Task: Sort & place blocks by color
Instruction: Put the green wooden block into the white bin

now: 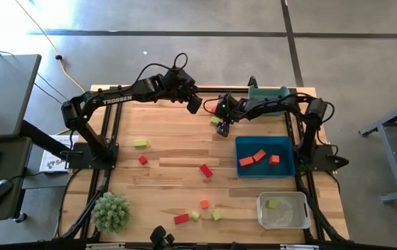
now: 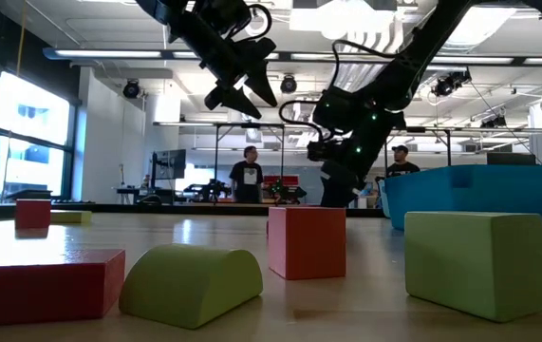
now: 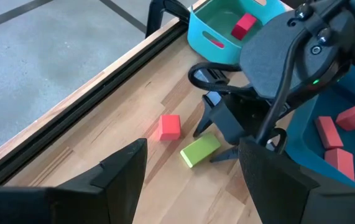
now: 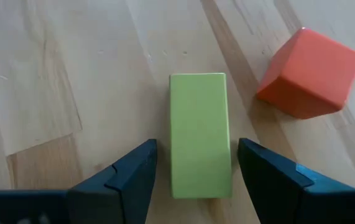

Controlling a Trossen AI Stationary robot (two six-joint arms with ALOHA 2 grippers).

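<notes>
- The right gripper (image 4: 193, 171) was found low over the table's far side, fingers spread, straddling a yellow-green bar (image 4: 199, 134) that lay flat on the wood; a gap was seen on each side, so nothing was gripped yet.
- An orange-red cube (image 4: 309, 73) lay just beside the bar's far end, apart from it.
- The left gripper (image 1: 194, 104) was held raised nearby, toward the far edge, fingers open and empty.
- A blue bin (image 1: 286, 165) holding red-orange blocks was noted near the right arm, a clear bin (image 1: 281, 220) holding one yellow-green block nearer the front, and a teal bin (image 3: 209, 35) with a red block at the far edge.
- Other blocks remained scattered: a yellow-green one (image 1: 140, 143) on the left, red ones (image 1: 206, 170) mid-table, a mixed cluster (image 1: 198, 214) near the front. Sorting was judged well short of finished.
- Step in hand, as judged: grasp of the bar.
- For a clean grasp, the fingers should be lowered fully and closed across the bar's narrow width, centred along its length, so it is not twisted.
- The cube should be kept clear of the outer finger, lest it be nudged.
- The clear bin was judged the likely destination.
</notes>
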